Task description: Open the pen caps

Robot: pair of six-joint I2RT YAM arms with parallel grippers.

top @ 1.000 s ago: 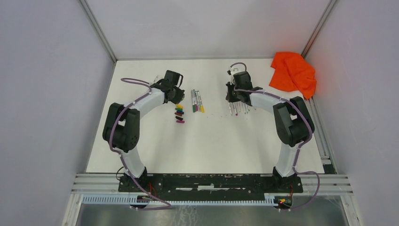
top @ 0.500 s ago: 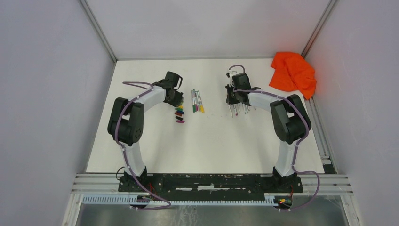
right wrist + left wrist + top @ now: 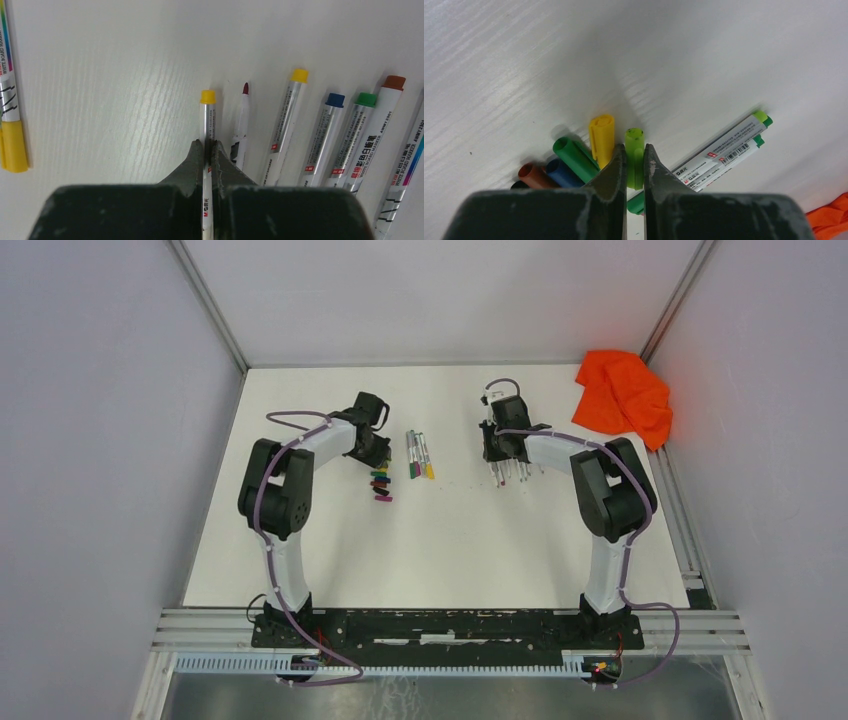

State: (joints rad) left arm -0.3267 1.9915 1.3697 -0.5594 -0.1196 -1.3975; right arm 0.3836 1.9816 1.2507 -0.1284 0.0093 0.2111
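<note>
Pen caps [image 3: 601, 137] already off lie heaped on the surface [image 3: 450, 540] just beside our left gripper [image 3: 634, 150], whose jaws pinch a lime-green cap [image 3: 634, 137], while the jaws of our right gripper [image 3: 207, 145] are clamped tight on a yellow-ended pen [image 3: 207, 115] beside the row of opened pens [image 3: 320, 135], and we judge a few capped pens [image 3: 418, 452] between the arms remain.

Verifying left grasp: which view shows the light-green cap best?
Left wrist: the light-green cap sits close up, clamped in the left end effector. Top external shows it too small to pick out beside the cap pile. Right wrist shows only pens.
</note>
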